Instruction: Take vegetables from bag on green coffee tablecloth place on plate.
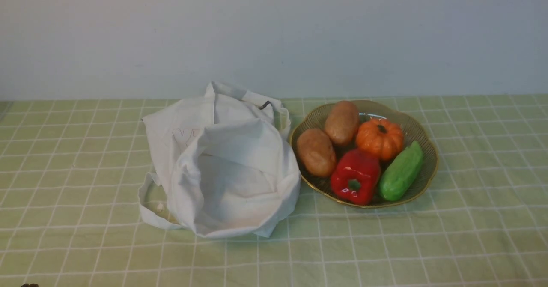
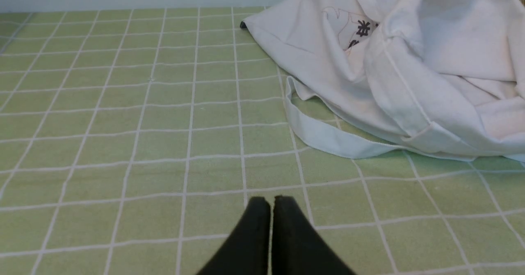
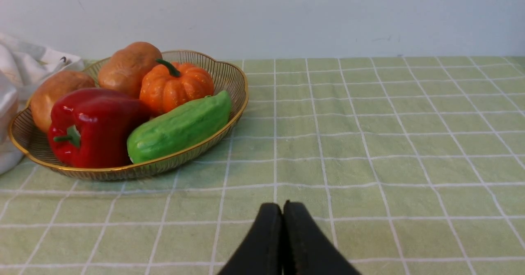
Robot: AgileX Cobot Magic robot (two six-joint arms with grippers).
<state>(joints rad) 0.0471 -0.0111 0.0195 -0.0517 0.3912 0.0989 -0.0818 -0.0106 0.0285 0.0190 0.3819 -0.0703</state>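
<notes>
The white cloth bag lies crumpled and open on the green coffee tablecloth, left of the plate. On the plate rests the green cucumber, beside a red pepper, an orange pumpkin and two potatoes. My left gripper hangs shut and empty over bare cloth, well short of the bag's handle. My right gripper is shut and empty too, over cloth some way from the plate. Neither arm shows in the front view.
A plain pale wall closes off the far edge of the table. The bag's loop handle spreads onto the cloth toward the front left. Checked cloth stretches to the left of the bag and to the right of the plate.
</notes>
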